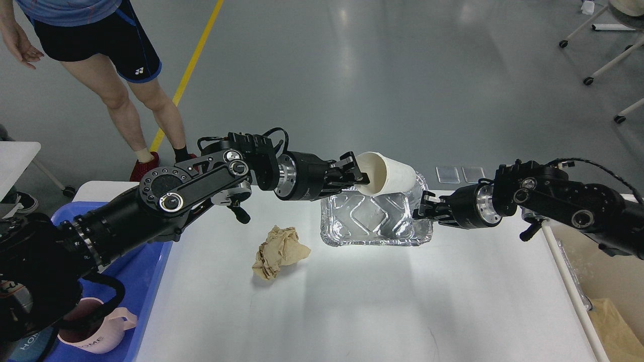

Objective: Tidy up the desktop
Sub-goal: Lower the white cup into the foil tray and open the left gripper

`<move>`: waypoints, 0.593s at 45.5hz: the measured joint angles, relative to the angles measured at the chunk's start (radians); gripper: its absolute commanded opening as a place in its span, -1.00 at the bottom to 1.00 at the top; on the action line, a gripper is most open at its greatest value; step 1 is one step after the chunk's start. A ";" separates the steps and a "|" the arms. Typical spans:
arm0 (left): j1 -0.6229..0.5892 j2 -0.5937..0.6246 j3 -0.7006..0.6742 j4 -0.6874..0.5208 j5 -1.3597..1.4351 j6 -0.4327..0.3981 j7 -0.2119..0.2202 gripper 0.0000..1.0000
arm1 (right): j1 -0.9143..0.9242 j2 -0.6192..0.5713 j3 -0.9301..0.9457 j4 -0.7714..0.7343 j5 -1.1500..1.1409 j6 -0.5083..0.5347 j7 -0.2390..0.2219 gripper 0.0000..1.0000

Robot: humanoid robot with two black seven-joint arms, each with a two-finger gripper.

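crumpled paper (279, 251) left of foil tray (375, 221)

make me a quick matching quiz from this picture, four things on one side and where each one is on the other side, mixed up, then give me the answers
1. paper cup
2. foil tray
3. crumpled brown paper
4. pink mug

A. lying loose on the desktop
B. inside the blue bin
C. held tilted in the left gripper
D. its right rim at the right gripper

Pairs: 1-C, 2-D, 3-A, 4-B

Shiny creased foil tray (375, 226), matt white paper cup (390, 173), rough crumpled brown paper wad (279, 251), smooth white tabletop (352, 301).
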 measured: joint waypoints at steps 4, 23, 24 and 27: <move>-0.001 0.018 -0.001 -0.005 0.000 0.000 0.000 0.94 | 0.000 0.001 0.000 0.000 0.000 0.000 0.000 -1.00; 0.036 0.028 0.006 -0.016 0.001 0.001 0.000 0.94 | 0.000 0.005 0.000 0.000 -0.001 -0.001 -0.001 -1.00; 0.038 0.027 0.006 -0.016 0.001 0.001 0.000 0.94 | 0.000 0.005 0.000 0.000 -0.001 -0.001 -0.001 -1.00; 0.043 0.025 0.006 -0.013 0.001 0.001 0.000 0.94 | 0.000 0.005 0.000 0.000 -0.001 -0.001 -0.001 -1.00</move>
